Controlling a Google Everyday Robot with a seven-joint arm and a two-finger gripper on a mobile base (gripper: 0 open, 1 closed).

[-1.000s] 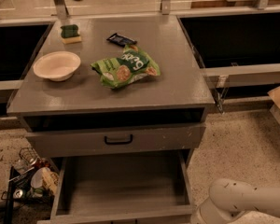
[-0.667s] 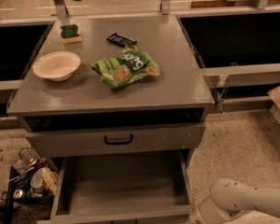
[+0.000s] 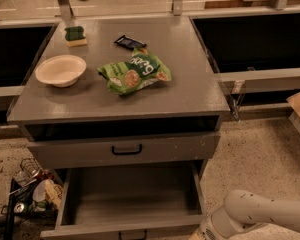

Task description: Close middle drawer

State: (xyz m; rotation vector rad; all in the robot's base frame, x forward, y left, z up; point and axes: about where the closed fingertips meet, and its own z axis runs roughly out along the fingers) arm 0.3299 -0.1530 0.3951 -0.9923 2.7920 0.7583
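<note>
The middle drawer (image 3: 132, 191) is pulled far out at the bottom of the grey cabinet. It is wide, shallow and empty. Its low front panel with a small black bar handle (image 3: 133, 234) lies at the frame's lower edge. Above it, a taller grey drawer front (image 3: 80, 152) with a larger black handle (image 3: 126, 149) is shut. My white arm (image 3: 262, 213) comes in from the lower right. My gripper (image 3: 201, 233) sits at its end by the open drawer's front right corner, mostly cut off by the frame edge.
On the cabinet top (image 3: 190, 84) lie a white bowl (image 3: 60, 70), a green snack bag (image 3: 135, 73), a dark bar (image 3: 129, 42) and a green sponge (image 3: 75, 35). A wire basket of clutter (image 3: 27, 191) stands on the floor at the left. Dark openings flank the cabinet.
My arm has shifted slightly left, toward the open drawer's front right corner. The drawer has moved slightly inward.
</note>
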